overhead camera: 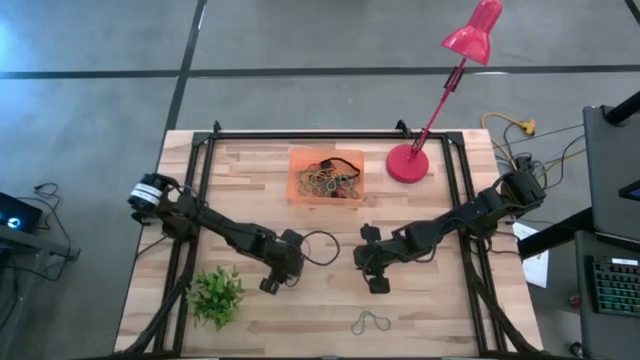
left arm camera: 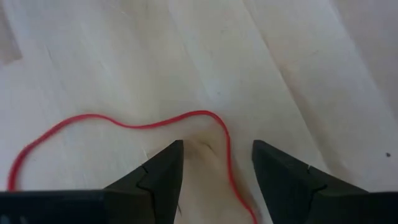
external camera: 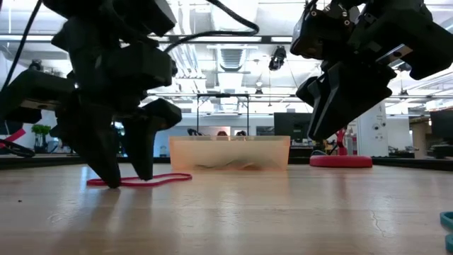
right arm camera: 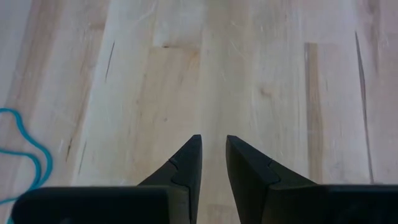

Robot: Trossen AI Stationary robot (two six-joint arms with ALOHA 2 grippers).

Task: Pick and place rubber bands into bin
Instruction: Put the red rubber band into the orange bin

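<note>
A red rubber band (left arm camera: 124, 123) lies flat on the wooden table; it also shows in the low view as the red band (external camera: 141, 180). My left gripper (left arm camera: 217, 148) is open and down at the table top, left gripper (external camera: 127, 173), with one strand of the band running between its fingers, untouched as far as I can see. My right gripper (right arm camera: 213, 142) hovers above bare wood, open by a narrow gap, right gripper (overhead camera: 375, 278). The orange bin (overhead camera: 300, 190) sits toward the far edge and holds several bands (overhead camera: 330, 178). A blue band (right arm camera: 25, 155) lies loose near the right gripper.
A red lamp base (overhead camera: 408, 163) stands right of the bin, with its arm reaching past the far edge. A small green plant (overhead camera: 215, 295) sits near the left arm. The loose blue band (overhead camera: 370, 322) lies close to the near edge. Black frame rails (overhead camera: 300, 135) border the table.
</note>
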